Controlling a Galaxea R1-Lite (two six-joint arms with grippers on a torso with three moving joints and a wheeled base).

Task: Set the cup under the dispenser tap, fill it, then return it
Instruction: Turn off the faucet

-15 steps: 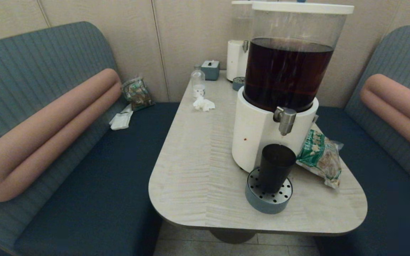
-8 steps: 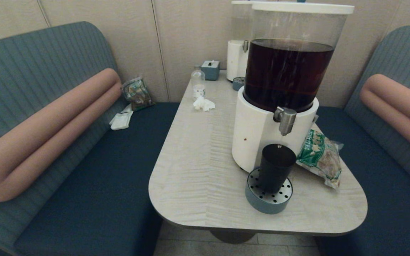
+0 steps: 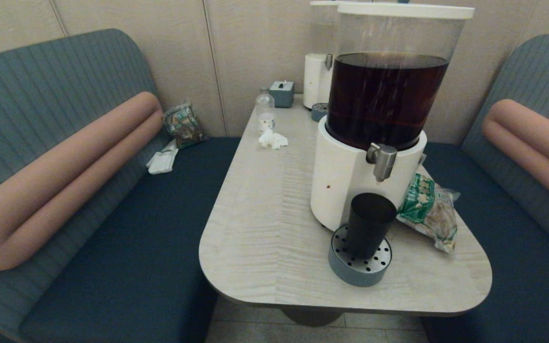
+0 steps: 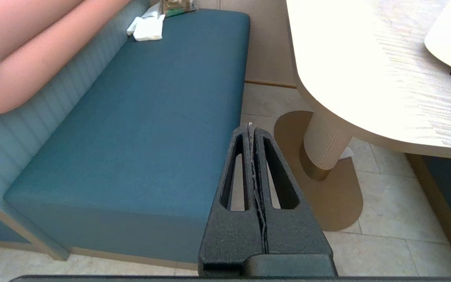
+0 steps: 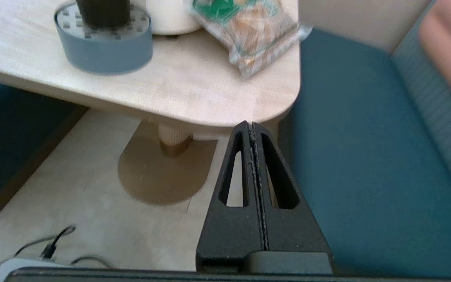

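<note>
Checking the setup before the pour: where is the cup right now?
In the head view the cup stands upright on the round drip tray, right of the table's middle, directly below the dispenser tap, beside the snack bag.

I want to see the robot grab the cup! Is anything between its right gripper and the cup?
Nothing visible blocks it. The right gripper is shut, low beyond the table edge. The cup stands on the drip tray under the dispenser tap; the snack bag lies beside it.

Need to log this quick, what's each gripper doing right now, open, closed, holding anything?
Left gripper: shut, empty, low beside the bench.
Right gripper: shut, empty, below the table edge.
</note>
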